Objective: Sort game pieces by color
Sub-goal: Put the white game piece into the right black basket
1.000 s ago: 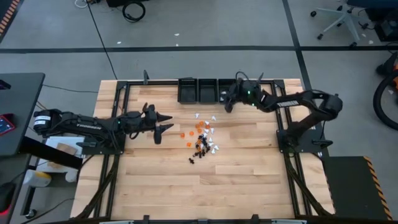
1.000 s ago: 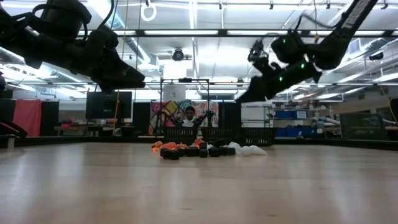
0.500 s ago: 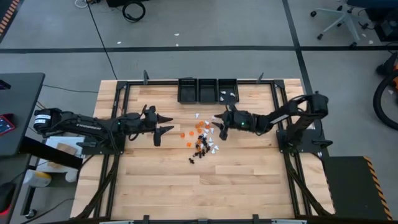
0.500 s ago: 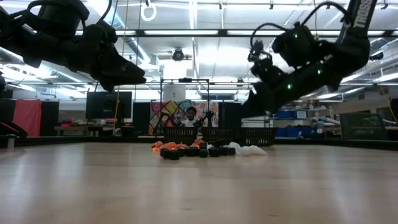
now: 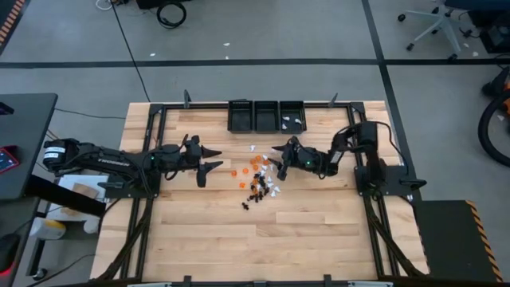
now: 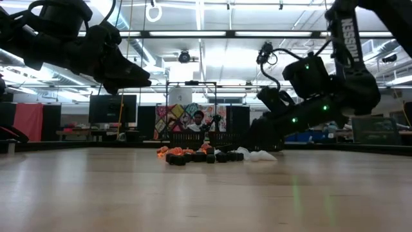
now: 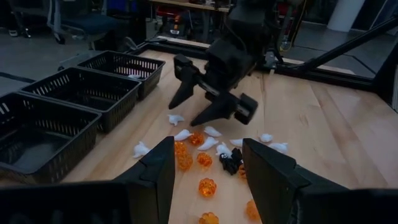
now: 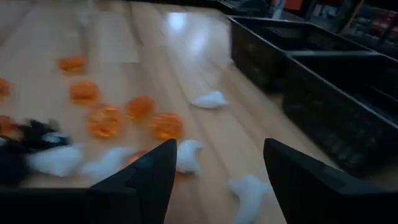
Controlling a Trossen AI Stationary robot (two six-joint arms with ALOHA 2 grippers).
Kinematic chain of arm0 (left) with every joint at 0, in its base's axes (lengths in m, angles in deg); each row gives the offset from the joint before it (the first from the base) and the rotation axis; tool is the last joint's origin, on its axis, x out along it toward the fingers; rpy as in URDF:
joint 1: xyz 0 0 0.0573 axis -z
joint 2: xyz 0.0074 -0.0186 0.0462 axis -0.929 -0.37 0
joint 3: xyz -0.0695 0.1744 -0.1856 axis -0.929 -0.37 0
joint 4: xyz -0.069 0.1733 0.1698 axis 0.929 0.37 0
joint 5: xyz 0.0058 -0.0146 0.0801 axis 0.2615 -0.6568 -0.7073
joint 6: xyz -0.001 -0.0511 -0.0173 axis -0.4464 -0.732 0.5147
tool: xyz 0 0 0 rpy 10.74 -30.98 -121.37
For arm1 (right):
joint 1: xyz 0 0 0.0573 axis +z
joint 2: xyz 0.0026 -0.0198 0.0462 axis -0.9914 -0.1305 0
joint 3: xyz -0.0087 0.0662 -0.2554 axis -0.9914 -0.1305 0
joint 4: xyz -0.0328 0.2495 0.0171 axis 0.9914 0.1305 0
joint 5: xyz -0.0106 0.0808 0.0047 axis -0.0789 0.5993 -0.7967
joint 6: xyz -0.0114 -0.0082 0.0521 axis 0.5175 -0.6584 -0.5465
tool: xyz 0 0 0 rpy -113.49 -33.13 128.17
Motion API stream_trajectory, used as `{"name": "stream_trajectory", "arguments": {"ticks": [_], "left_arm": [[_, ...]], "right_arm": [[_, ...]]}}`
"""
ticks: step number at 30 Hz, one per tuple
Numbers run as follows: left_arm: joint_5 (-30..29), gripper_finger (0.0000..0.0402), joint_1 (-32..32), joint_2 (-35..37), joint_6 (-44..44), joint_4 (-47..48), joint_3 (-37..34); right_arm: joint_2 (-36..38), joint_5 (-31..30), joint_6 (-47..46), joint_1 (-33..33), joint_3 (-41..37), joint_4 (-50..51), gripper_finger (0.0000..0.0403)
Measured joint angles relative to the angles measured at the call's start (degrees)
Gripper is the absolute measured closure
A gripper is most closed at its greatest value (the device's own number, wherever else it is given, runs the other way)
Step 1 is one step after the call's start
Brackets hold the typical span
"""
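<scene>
Right gripper (image 5: pixel 276 157) lowered from bins (image 5: pixel 267 116) to game pieces (image 5: pixel 259 177), fingers spread, left gripper (image 5: pixel 213 159) spread, wrist views show white pieces between fingers

orange, black and white game pieces (image 6: pixel 206 154) lie clustered on the wooden table (image 6: pixel 206 193). the right gripper (image 6: pixel 257 143) dips low beside the white ones, while the left gripper (image 6: pixel 132 77) hangs high above the table.

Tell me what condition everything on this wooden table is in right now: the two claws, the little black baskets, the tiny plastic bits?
Right gripper: open, low beside the white pieces, holding nothing.
Left gripper: open, empty, hovering left of the pile.
Small orange, black and white plastic game pieces: loose, mostly unsorted.
Right-hand black mesh bin: holds some white pieces.
</scene>
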Motion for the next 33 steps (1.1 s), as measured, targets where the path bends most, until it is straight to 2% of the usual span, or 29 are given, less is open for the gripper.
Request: {"name": "stream_trajectory", "arguments": {"ticks": [11, 25, 33], "left_arm": [[0.0, 0.0234, 0.0, -0.02, 0.26, 0.03, 0.0], [0.0, 0.0234, 0.0, 0.0, 0.37, 0.02, 0.0], [0.0, 0.0234, 0.0, 0.0, 0.39, 0.06, 0.0]], "right_arm": [[-1.67, 6.79, -2.42, -6.4, 0.0, -1.83, 0.0174], [-1.45, 9.68, -7.29, -6.72, 2.06, 6.73, 0.0205], [-1.43, 9.99, -7.27, -6.33, 1.4, 7.08, 0.0256]]}}
